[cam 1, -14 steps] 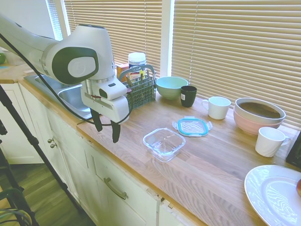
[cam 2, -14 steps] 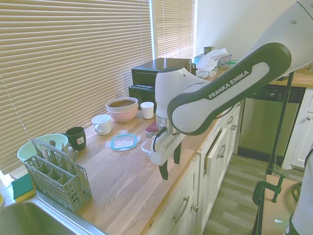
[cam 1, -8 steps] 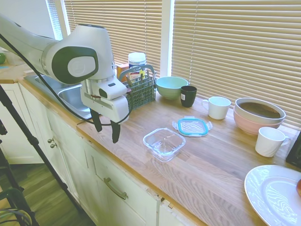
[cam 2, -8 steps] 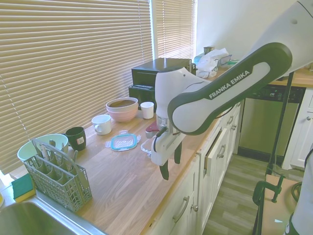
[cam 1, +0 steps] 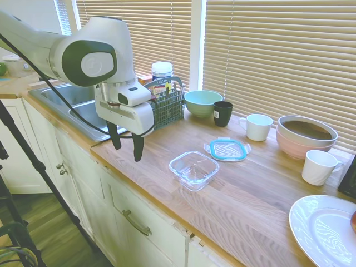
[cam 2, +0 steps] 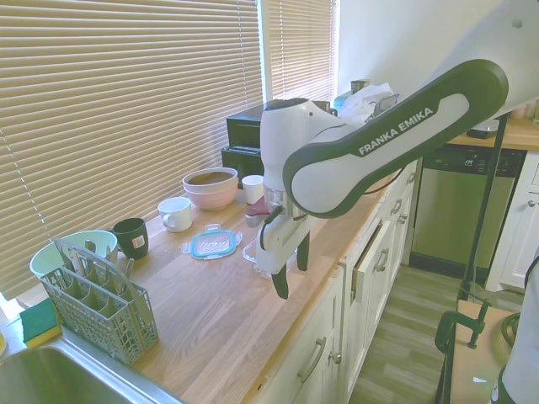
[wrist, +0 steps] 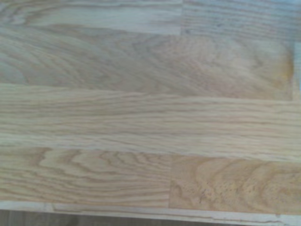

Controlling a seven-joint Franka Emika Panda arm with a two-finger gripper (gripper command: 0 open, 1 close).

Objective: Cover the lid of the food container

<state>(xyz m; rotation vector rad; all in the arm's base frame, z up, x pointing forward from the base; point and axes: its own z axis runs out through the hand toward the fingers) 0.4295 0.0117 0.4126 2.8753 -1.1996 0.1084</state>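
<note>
My hand (cam 1: 127, 149) hangs open and empty by the surface (cam 1: 239, 189) edge, lid (cam 1: 227, 149) lying flat just past the food container (cam 1: 194, 169) from me.

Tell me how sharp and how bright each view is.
First exterior view: sharp, daylight through the blinds, glints on the food container. Second exterior view: sharp, the lid clear. Wrist view: soft, only countertop woodgrain.

Sunlit kitchen: wooden countertop (cam 1: 261, 189), cream cabinets (cam 1: 133, 217), closed blinds (cam 1: 278, 50), steel sink (cam 1: 83, 111).
</note>
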